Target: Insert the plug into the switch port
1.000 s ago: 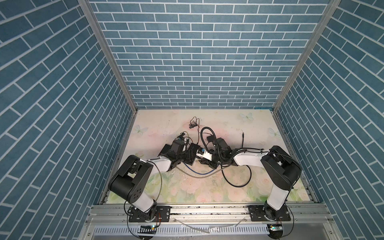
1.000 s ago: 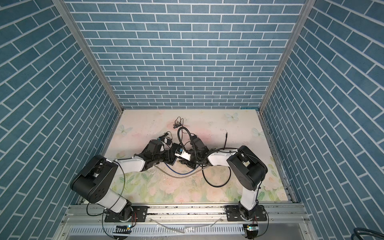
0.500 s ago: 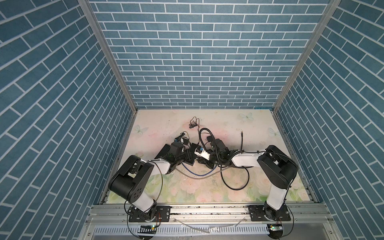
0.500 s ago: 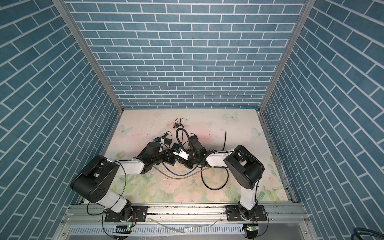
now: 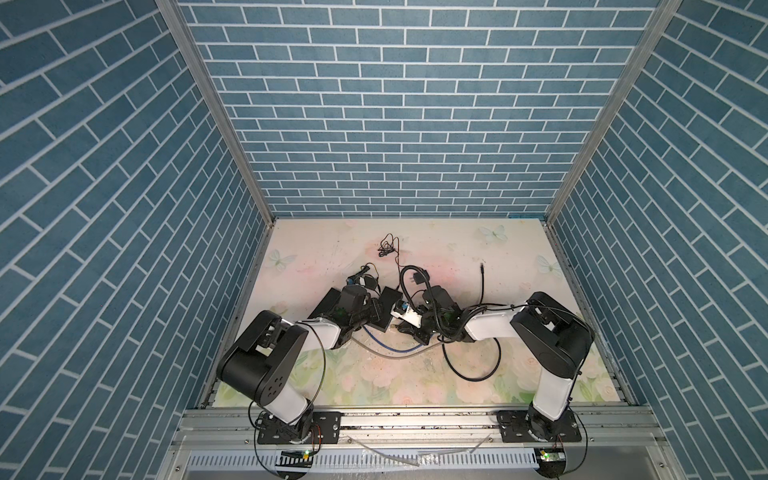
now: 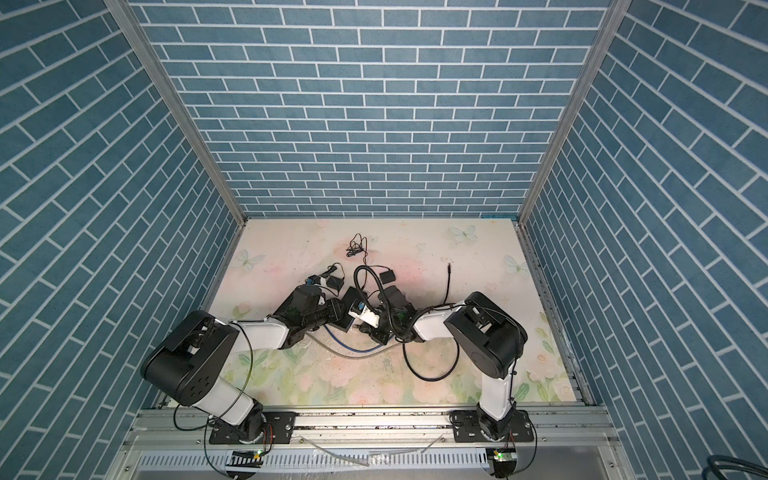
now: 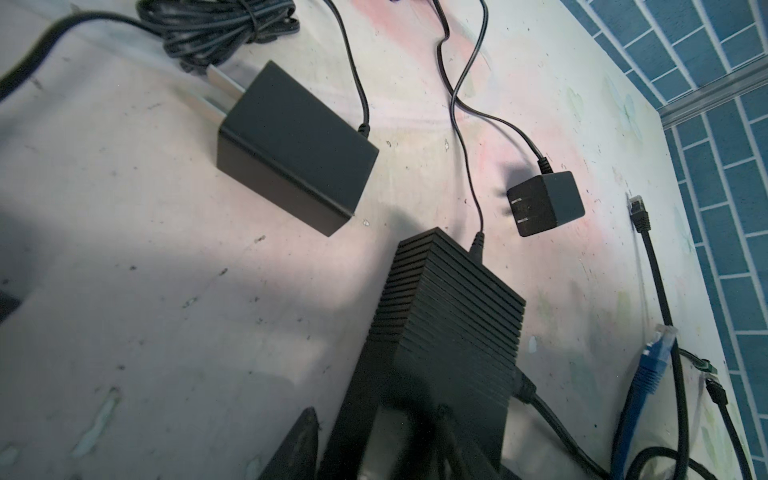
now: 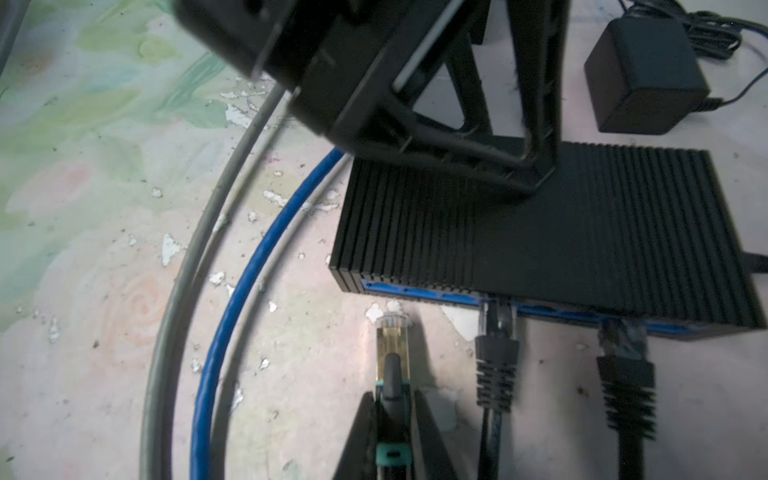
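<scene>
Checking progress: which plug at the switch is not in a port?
The clear plug between the right fingers; both black plugs sit in the switch.

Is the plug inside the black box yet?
Not yet. The plug, pinched by the right gripper, lies just short of the blue holes in the box.
</scene>
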Controlling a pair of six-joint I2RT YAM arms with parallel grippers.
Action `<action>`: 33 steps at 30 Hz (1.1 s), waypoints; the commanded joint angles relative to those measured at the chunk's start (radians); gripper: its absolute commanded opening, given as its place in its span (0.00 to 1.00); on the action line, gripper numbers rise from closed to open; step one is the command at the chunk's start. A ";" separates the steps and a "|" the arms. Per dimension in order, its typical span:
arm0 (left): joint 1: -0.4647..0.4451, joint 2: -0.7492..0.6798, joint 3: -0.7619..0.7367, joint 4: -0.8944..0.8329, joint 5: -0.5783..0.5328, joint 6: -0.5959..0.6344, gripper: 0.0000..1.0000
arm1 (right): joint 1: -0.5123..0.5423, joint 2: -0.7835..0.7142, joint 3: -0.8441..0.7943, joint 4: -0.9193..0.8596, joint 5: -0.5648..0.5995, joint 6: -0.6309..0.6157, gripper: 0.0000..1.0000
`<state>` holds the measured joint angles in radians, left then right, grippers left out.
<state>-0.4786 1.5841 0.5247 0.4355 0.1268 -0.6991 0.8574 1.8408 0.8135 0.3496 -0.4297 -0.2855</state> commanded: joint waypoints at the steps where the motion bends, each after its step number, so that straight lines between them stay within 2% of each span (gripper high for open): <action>1: -0.008 0.016 -0.010 -0.017 -0.022 0.001 0.46 | 0.010 -0.004 -0.032 0.024 0.003 0.010 0.00; 9: -0.037 0.047 0.008 -0.013 -0.035 -0.005 0.45 | 0.011 0.009 -0.045 0.115 0.008 0.041 0.00; 13: -0.056 0.072 0.038 -0.025 -0.036 -0.007 0.44 | 0.012 0.005 -0.047 0.109 -0.024 0.028 0.00; 23: -0.073 0.079 0.041 -0.024 -0.051 -0.023 0.43 | 0.015 0.007 -0.057 0.133 -0.021 0.030 0.00; 33: -0.119 0.099 0.049 -0.034 -0.065 -0.051 0.41 | 0.016 0.018 -0.105 0.312 0.032 0.069 0.00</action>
<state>-0.5552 1.6482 0.5716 0.4797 0.0151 -0.7258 0.8612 1.8416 0.7273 0.5411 -0.4068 -0.2661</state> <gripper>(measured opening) 0.414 0.129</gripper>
